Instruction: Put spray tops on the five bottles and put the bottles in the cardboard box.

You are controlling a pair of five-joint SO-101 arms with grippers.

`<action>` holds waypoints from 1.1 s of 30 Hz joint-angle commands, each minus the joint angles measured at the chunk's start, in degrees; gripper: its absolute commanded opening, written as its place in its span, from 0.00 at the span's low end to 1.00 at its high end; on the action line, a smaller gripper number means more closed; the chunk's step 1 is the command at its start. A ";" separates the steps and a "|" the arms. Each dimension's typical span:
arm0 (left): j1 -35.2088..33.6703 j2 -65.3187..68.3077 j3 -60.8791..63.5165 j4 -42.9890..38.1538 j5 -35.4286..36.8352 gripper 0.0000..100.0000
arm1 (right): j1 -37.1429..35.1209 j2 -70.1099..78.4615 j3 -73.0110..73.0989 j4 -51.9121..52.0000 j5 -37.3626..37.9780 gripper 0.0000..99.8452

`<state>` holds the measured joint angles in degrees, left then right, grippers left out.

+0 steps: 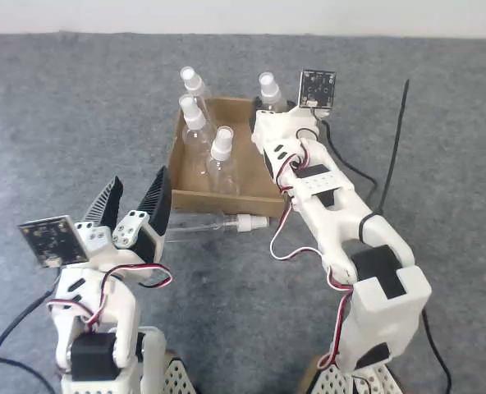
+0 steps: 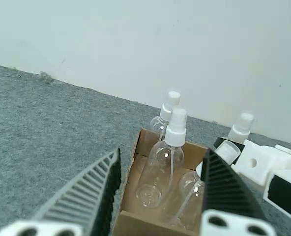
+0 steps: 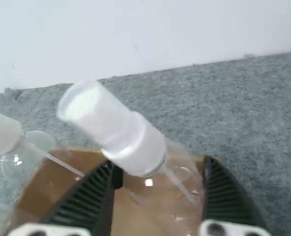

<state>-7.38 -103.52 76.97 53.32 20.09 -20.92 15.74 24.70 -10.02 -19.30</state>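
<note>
Grey carpet [image 1: 71, 107] covers the table below a white wall. Left of the cardboard box [image 1: 218, 199], the left gripper [image 1: 140, 180] hangs spread and empty, probably placed to take the lying bottle [image 1: 214, 223]. That bottle rests just before the box's front wall, capped but not yet packed. Inside the box stand a left bottle [image 1: 195, 123] and a middle bottle [image 1: 222, 156]. A corner bottle [image 1: 192, 82] stands at the box's far left corner, inside or just behind; which is unclear. At the far right corner the right gripper [image 3: 158, 167] opens around another bottle [image 3: 116, 130], seemingly for letting go. Five bottles, five spray tops, one box.
</note>
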 commanded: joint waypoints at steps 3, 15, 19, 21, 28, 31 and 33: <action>-0.26 -1.05 -3.82 -1.67 0.53 0.25 | 1.01 -0.48 -2.90 -0.84 -0.26 0.31; -0.26 -1.05 -3.82 -2.20 0.53 0.25 | 1.01 -1.27 -1.93 -0.84 0.00 0.29; -0.26 -1.05 -3.47 -2.81 0.53 0.25 | 1.01 -3.65 0.00 -0.84 0.09 0.29; -0.26 -1.05 -3.47 -2.81 0.53 0.25 | 1.01 -5.93 1.58 -0.84 0.09 0.29; -0.26 -0.97 -3.47 -2.90 0.53 0.25 | 1.10 -10.24 5.01 -0.84 0.09 0.29; -0.26 -0.97 -3.47 -2.90 0.53 0.25 | 1.19 -11.56 6.24 -0.66 0.18 0.29; -0.26 -0.97 -3.47 -2.90 0.53 0.25 | 1.19 -13.05 6.59 1.98 0.18 0.29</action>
<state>-7.38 -103.52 76.97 52.26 20.09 -20.84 9.32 31.56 -10.02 -19.30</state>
